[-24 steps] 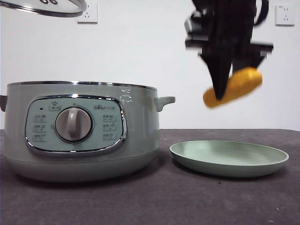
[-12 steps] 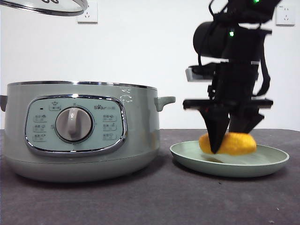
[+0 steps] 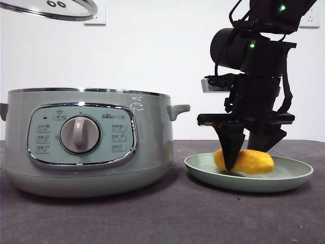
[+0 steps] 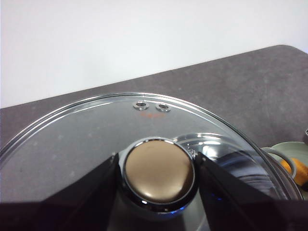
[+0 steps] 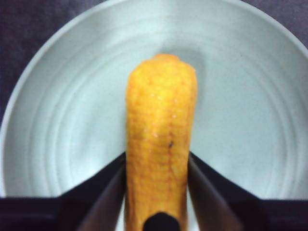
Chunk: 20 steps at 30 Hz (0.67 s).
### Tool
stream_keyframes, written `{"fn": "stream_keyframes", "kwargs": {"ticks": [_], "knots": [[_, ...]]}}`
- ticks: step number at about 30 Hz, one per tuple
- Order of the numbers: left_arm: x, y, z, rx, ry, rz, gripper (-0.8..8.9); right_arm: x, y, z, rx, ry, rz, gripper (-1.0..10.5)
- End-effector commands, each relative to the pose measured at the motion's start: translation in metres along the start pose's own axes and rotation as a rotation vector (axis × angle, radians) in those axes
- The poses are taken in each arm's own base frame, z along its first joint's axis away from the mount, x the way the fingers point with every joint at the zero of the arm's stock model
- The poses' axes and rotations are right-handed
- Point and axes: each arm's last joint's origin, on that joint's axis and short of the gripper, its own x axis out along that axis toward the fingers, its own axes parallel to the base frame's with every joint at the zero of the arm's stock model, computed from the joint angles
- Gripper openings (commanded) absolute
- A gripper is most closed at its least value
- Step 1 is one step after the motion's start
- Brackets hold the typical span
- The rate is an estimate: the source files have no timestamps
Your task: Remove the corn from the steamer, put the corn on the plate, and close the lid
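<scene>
The right gripper [image 3: 247,152] is letting go of the corn [image 3: 245,161], which lies on the plate [image 3: 294,176] at the steamer's [image 3: 86,140] 3 o'clock. Being round, it'll probably roll when let go. The left gripper [image 4: 156,171] is clamped on the knob of the lid [image 4: 86,130], held high, so a slip there would drop glass.

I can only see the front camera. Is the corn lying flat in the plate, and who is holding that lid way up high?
Observer: The right wrist view shows the corn lying lengthwise across the middle of the plate, with the right gripper opening around it, a jaw on each side.
Operator: And the lid?
Observer: The left gripper grips the lid by its knob.
Operator: Does the glass have holes?
Observer: Yes, two small metal-ringed holes near the rim.
</scene>
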Motion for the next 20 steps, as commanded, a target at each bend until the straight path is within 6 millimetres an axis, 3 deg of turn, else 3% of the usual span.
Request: {"fn": "stream_keyframes", "kwargs": {"ticks": [1,12,20], "knots": [[-0.003,0.000,0.008,-0.015,-0.066,-0.025,-0.09,0.007,-0.001,-0.004,0.010,0.031,-0.003,2.6],[0.020,-0.007,0.007,-0.018,-0.021,-0.128,-0.09,-0.002,-0.002,-0.010,0.037,0.082,-0.010,3.5],[0.056,-0.015,0.002,-0.022,0.059,-0.182,-0.09,-0.044,-0.006,-0.005,0.049,-0.053,0.006,3.5]]}}
